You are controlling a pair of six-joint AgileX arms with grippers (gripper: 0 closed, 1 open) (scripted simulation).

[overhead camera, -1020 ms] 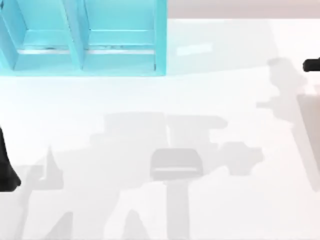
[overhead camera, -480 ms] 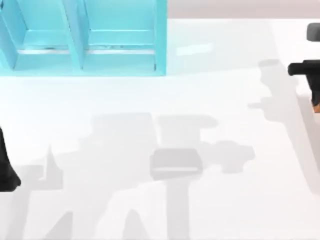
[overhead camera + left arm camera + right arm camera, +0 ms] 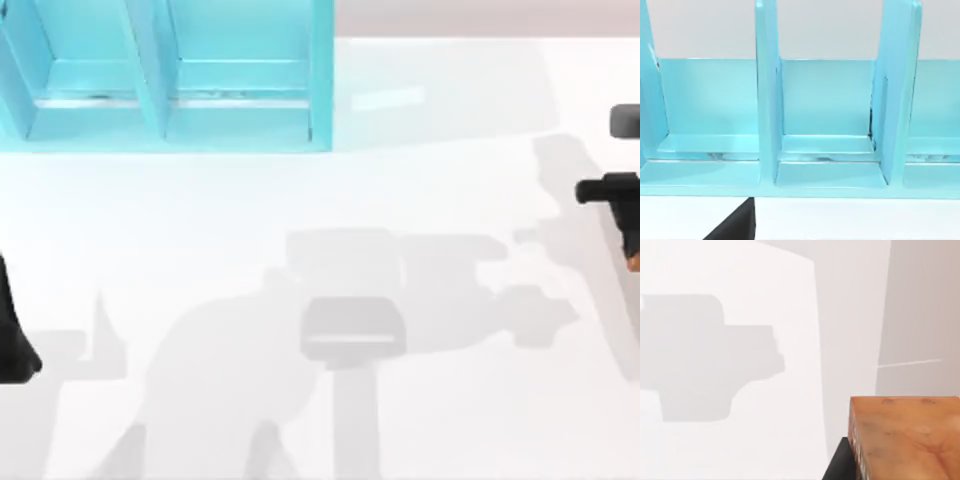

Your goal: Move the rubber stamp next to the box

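The rubber stamp [image 3: 634, 262] is a small reddish-brown block at the far right edge of the table. It looms close in the right wrist view, where the rubber stamp [image 3: 905, 435] has a black finger [image 3: 837, 465] against its side. My right gripper [image 3: 630, 240] is shut on it and holds it above the white tabletop. The box [image 3: 170, 75] is a large cyan open-fronted case with dividers at the back left, far from the stamp. In the left wrist view the box [image 3: 820, 125] faces me straight on. My left arm [image 3: 12, 340] is parked at the left edge.
The white table [image 3: 330, 200] stretches between the box and my right arm, marked with grey shadows of the arms. The table's far edge runs just behind the box.
My right gripper has carried the stamp toward the front of the table along the right edge. The arm shadows on the table have shifted right. The left arm has stayed still.
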